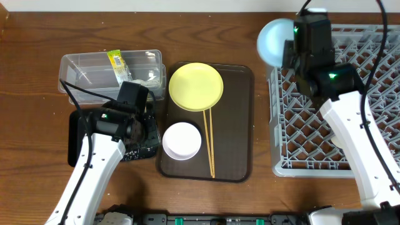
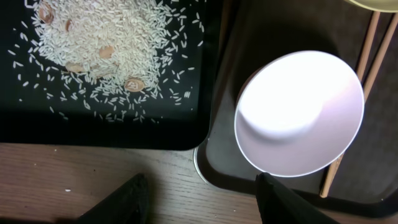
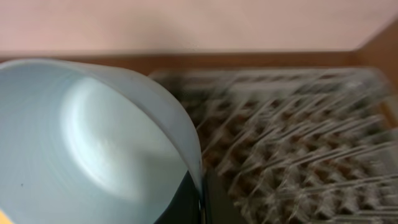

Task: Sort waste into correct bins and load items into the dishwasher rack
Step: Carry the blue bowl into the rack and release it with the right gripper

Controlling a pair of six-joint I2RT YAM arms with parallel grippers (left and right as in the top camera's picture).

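Closest to us, the light blue round plastic bowl (image 3: 93, 143) hangs by its rim in our right gripper (image 3: 200, 202), jaws shut on it, at the far-left corner of the large grey lattice dishwasher rack (image 1: 294, 137). We judge loading is in hand — next, lower it among pegs, then release. Our left gripper (image 2: 199, 208) hovers half-open and empty, well left of the rack. Brown wooden table (image 1: 37, 31), pale wall (image 3: 186, 25).

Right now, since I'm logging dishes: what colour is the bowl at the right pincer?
Light blue; the bowl shows best in the overhead view.
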